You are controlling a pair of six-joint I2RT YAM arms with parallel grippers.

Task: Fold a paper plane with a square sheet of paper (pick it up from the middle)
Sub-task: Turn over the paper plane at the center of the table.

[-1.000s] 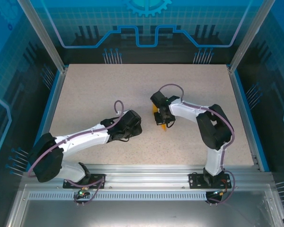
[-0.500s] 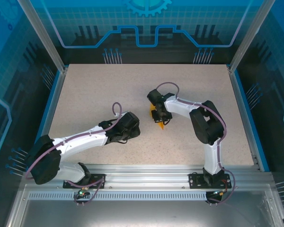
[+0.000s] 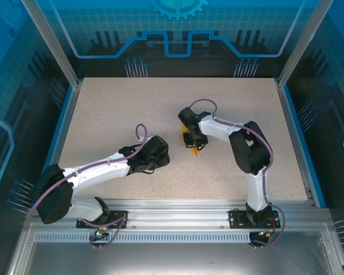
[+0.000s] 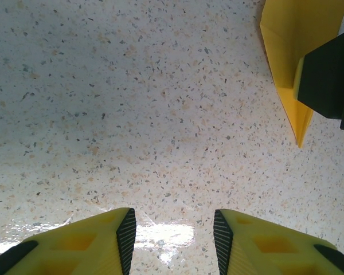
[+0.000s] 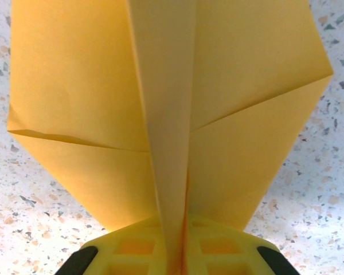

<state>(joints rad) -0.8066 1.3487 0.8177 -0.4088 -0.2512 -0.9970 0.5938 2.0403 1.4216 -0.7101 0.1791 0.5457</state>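
Note:
The square sheet of paper is folded into an orange-yellow paper plane [image 5: 172, 97] with two wings and a raised centre fold. My right gripper [image 5: 180, 252] is shut on that centre fold, and the wings spread out on either side over the table. From above, the paper plane [image 3: 197, 151] sticks out beneath the right gripper [image 3: 193, 140] near the table's middle. My left gripper [image 4: 175, 229] stands open over bare table with nothing between its fingers. The paper plane's pointed tip [image 4: 292, 51] lies ahead and to the right of it. The left gripper [image 3: 165, 152] is a short way left of the plane.
The speckled beige table [image 3: 114, 109] is bounded by blue rails on the left and right and a dark back wall. The right gripper's black body [image 4: 329, 74] rises over the plane in the left wrist view.
The right arm has drawn a little to the left and back with the plane in its grip. The left gripper has shifted slightly left and stayed open.

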